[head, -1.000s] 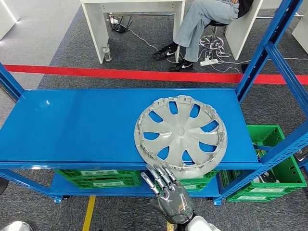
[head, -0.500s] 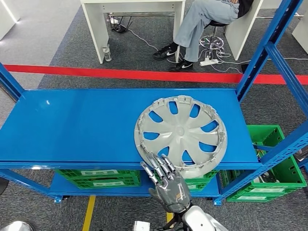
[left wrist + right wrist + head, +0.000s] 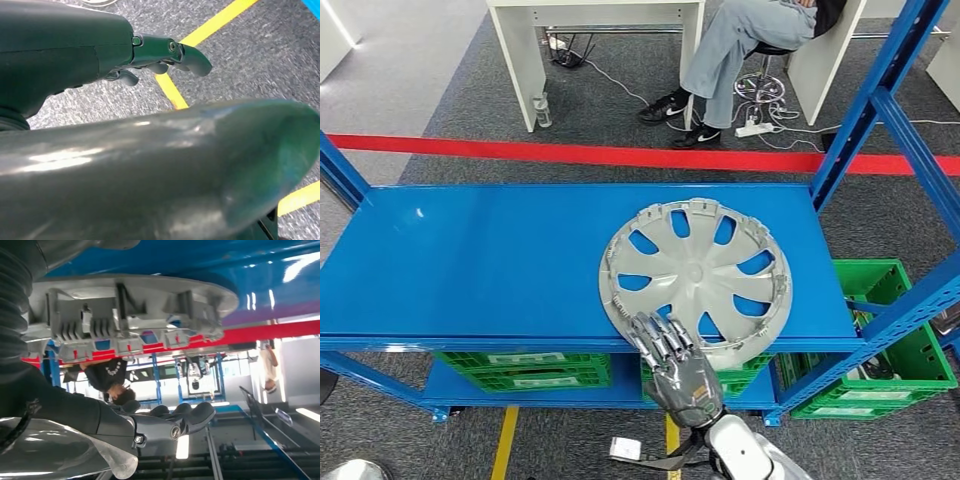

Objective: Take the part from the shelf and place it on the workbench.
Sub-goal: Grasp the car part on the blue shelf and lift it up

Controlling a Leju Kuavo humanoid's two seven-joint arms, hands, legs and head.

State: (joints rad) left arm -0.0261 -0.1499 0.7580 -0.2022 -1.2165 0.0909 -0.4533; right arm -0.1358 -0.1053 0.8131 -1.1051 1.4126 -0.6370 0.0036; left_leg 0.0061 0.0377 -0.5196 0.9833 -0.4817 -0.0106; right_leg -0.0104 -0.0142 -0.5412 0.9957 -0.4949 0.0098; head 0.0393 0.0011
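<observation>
One hubcap (image 3: 695,284) to grab, so here's where I'm at. It lies flat on the blue shelf (image 3: 471,265), just ahead of my right hand (image 3: 677,368), with its near rim hanging a bit past the shelf's front edge. The fingers (image 3: 660,335) are spread and holding nothing, tips reaching over that near rim. From the head view I can't tell whether they touch the plastic or just hover over it.

To do this step well, I figure the overhang is the gift: thumb goes under the lip, fingers stay on top, then squeeze on the rim and not on a thin spoke. In the right wrist view the rim's upper side sits below the fingers, all clips and ribs, so I'd want the fingers on a solid stretch between clips. A big light disc pinched at one edge will probably droop, so lift slowly and keep it level coming off the shelf.

Pose-wise, the right arm comes up from below the shelf edge, back of the hand up, fingers pointing forward. The left hand (image 3: 166,52) hangs over the floor, fingers loosely out, holding nothing.
</observation>
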